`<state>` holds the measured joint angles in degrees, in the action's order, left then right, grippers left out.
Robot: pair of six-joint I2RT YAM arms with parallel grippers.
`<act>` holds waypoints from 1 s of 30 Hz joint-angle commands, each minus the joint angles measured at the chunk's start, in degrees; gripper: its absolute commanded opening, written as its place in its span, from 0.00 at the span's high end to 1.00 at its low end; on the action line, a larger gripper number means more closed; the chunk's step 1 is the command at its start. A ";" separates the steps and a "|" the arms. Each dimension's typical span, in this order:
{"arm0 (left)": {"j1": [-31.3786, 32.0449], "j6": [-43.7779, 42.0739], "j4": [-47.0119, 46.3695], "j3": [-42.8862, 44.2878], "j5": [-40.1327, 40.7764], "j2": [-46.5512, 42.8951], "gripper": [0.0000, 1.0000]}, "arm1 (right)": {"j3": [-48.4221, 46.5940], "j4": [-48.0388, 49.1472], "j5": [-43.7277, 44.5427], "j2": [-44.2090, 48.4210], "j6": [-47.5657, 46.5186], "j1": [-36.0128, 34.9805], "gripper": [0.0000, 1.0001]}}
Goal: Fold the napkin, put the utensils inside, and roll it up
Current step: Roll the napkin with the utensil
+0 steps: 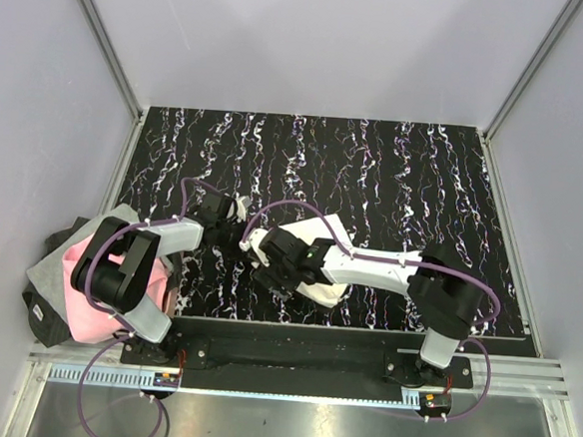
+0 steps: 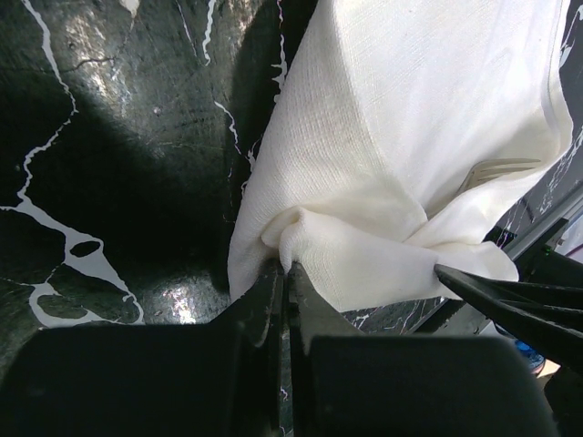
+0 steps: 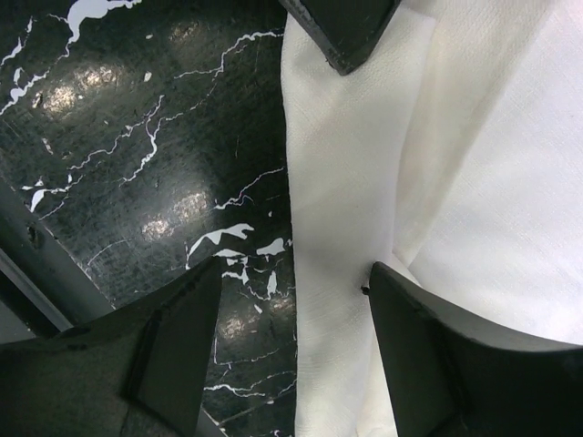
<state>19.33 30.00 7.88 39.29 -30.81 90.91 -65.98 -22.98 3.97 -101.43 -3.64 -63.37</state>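
Left wrist | left pincer [image 2: 284,278] is clamping tight on a bunched napkin [image 2: 401,118] corner | right pincer [image 3: 293,273] is gaping wide, gripping nothing | napkin is likely handling soft, light, limp: pinch hems.

The napkin [image 1: 311,227] lies on the table [image 1: 424,178], near the middle of its front edge, under the right arm. The fork [image 2: 499,169] sits inside the napkin's fold, its tines showing. A cloth [image 1: 78,289] lies at the table's front left corner, beside the left arm.
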 commanded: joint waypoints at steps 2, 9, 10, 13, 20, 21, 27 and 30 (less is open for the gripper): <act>-0.26 -1.35 0.82 1.14 0.92 0.41 1.00 | -0.38 3.12 0.60 -2.89 -1.11 -0.08 0.28; -0.26 -1.70 0.73 0.97 0.92 -1.26 1.00 | 0.85 3.03 -0.45 -6.06 1.53 2.72 0.28; -0.26 -1.70 0.73 1.05 1.01 -1.35 1.00 | 0.94 2.94 -1.15 -6.41 1.88 3.16 0.29; -0.26 -1.61 0.65 1.23 1.10 -2.32 1.00 | 0.94 2.24 -3.25 -7.20 3.02 5.09 0.29; -0.52 -1.70 0.65 1.41 2.94 -6.62 0.87 | 0.32 -0.04 -13.89 -8.96 3.11 7.65 0.47; -0.78 -1.52 0.82 1.32 3.21 -7.32 0.77 | 0.32 -0.13 -15.99 -9.22 3.11 7.83 0.49; -1.84 -1.87 1.26 -0.26 5.58 -12.95 0.62 | 0.15 -1.62 -18.90 -9.40 3.02 8.00 0.61; -1.93 -2.05 0.91 -1.66 6.90 -15.24 0.60 | -0.47 -2.59 -19.43 -9.49 2.94 8.18 0.61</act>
<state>17.76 28.86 9.82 39.05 -26.83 79.50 -67.24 -19.57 -10.22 -107.33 -1.43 -54.74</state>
